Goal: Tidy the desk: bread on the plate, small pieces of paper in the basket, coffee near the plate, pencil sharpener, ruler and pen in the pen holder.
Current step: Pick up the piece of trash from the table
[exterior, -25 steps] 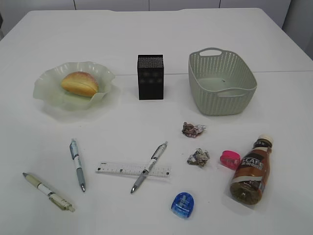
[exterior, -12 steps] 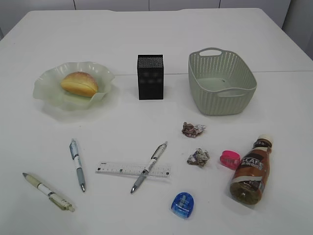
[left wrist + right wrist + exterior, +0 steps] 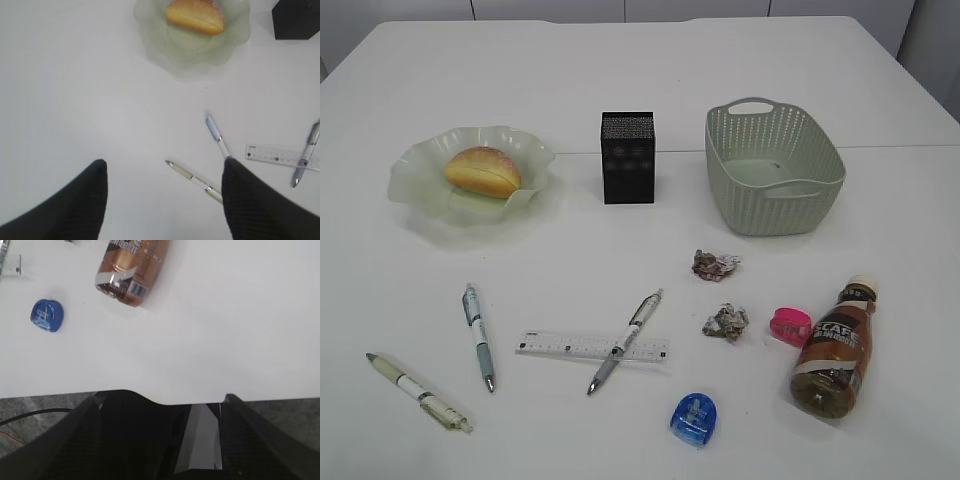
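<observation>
ruffled glass plate (image 3: 420,190) — oval bread (image 3: 482,171)

A smooth, matt white desk (image 3: 620,70) holds a translucent, glassy green plate (image 3: 420,190), a perforated sage plastic basket (image 3: 775,215), a black mesh pen holder (image 3: 628,165), a clear plastic ruler (image 3: 555,346), crumpled paper scraps (image 3: 716,264) and a glossy brown plastic coffee bottle (image 3: 833,352).

White desk (image 3: 620,70) with plate (image 3: 420,195), pen holder (image 3: 627,160), basket (image 3: 770,205), coffee (image 3: 834,350), ruler (image 3: 555,346).
</observation>
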